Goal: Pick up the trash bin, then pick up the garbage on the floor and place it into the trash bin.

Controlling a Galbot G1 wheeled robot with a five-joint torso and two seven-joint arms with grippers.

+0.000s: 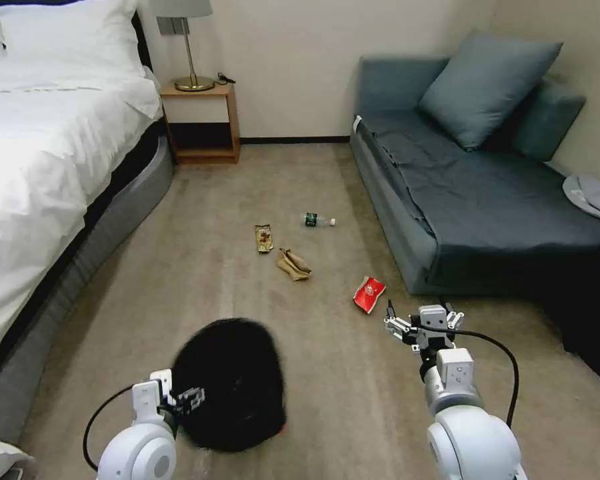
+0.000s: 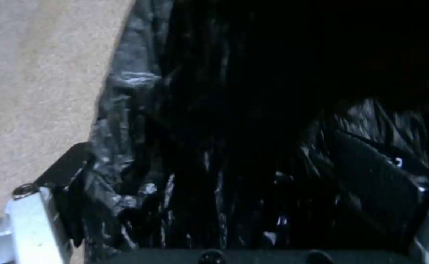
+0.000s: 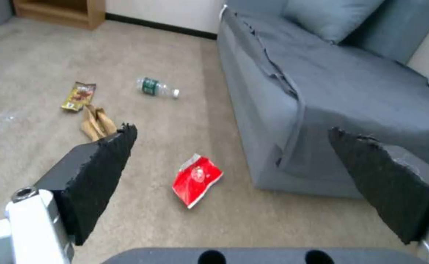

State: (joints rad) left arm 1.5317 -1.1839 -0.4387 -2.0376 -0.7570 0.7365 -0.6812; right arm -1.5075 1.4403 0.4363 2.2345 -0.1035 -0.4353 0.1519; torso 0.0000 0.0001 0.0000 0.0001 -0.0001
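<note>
Already the trash bin (image 1: 230,383) is being approached by the open left tool (image 1: 180,399), while the red snack packet (image 1: 369,294) is being approached on the floor (image 1: 247,193) by the spread-apart right tool (image 1: 421,325).

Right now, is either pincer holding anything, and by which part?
The left pincer is open, not yet gripping the round black bag-lined trash bin at its bag-covered rim. The right pincer hangs open, holding nothing.
</note>
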